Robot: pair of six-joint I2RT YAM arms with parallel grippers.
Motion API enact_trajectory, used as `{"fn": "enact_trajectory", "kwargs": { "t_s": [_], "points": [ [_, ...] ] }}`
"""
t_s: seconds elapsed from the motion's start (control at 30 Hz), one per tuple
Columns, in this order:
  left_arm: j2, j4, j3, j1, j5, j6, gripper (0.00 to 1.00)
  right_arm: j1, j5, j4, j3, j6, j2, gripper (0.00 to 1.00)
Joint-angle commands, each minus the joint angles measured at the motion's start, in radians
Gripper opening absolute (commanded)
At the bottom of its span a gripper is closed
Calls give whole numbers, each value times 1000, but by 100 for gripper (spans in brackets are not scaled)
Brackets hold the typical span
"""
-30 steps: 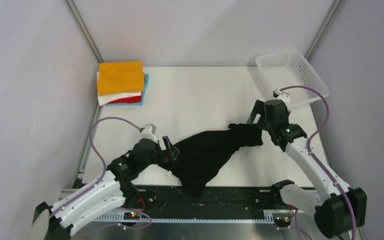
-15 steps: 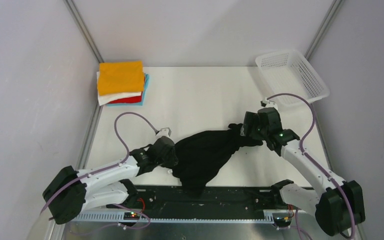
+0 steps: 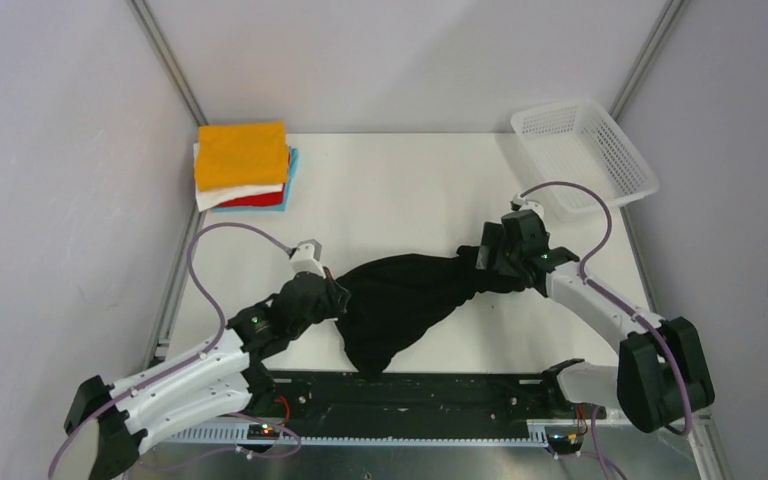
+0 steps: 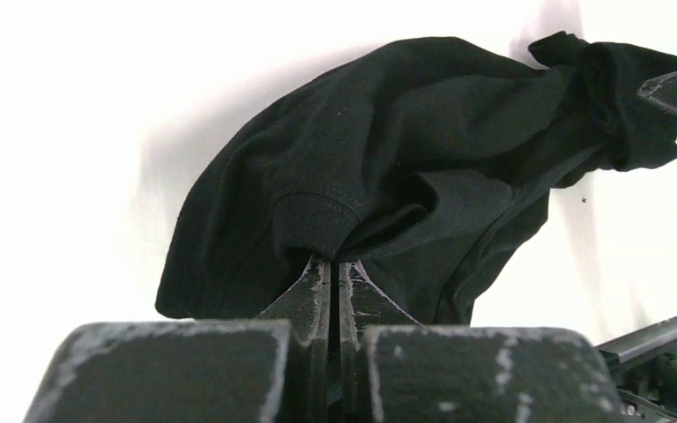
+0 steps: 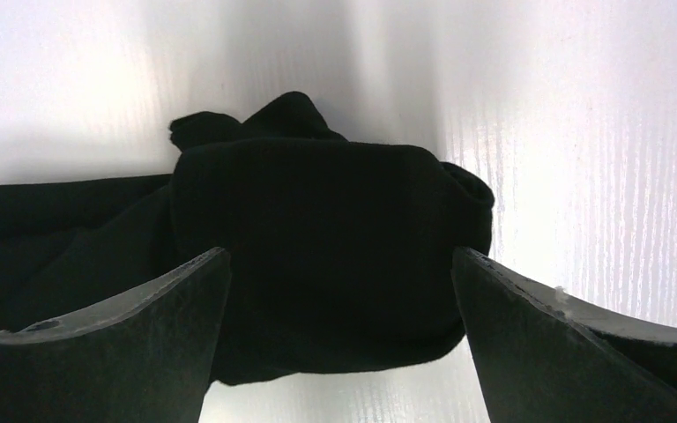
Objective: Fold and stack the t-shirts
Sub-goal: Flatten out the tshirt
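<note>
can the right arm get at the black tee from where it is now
Probably yes. The right gripper is open, one finger on either side of the bunched end of the black tee, with nothing but cloth between them. It looks as if it still needs to go lower and then close.

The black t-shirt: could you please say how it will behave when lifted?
Probably floppy: the black t-shirt lies crumpled in soft folds. Likely light, since the left end effector pinches only its cuff. It would probably sag from there.

White table (image 3: 390, 185); on it black tee (image 3: 400, 305), folded shirt stack (image 3: 243, 160), mesh basket (image 3: 588, 150)
</note>
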Motion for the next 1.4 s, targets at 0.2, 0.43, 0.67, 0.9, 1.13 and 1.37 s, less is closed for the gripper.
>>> {"fn": "enact_trajectory", "kwargs": {
  "t_s": [0.2,0.43,0.67,0.9,1.13,1.37],
  "points": [
    [43,24,19,-3,-124,55,0,-58,4,3,44,43,157,83],
    [19,9,52,10,-210,92,0,-83,-19,81,58,35,94,0],
    [-133,-34,217,43,-353,214,0,-102,26,38,117,-45,-277,0],
    [-348,-33,422,43,-311,376,0,-101,-77,0,252,-95,-650,0],
    [-523,-31,568,44,-155,471,0,-101,-203,20,371,-137,-862,0],
    [-495,-34,623,44,-62,488,0,-101,-268,-85,412,-81,-897,0]
  ]
}}
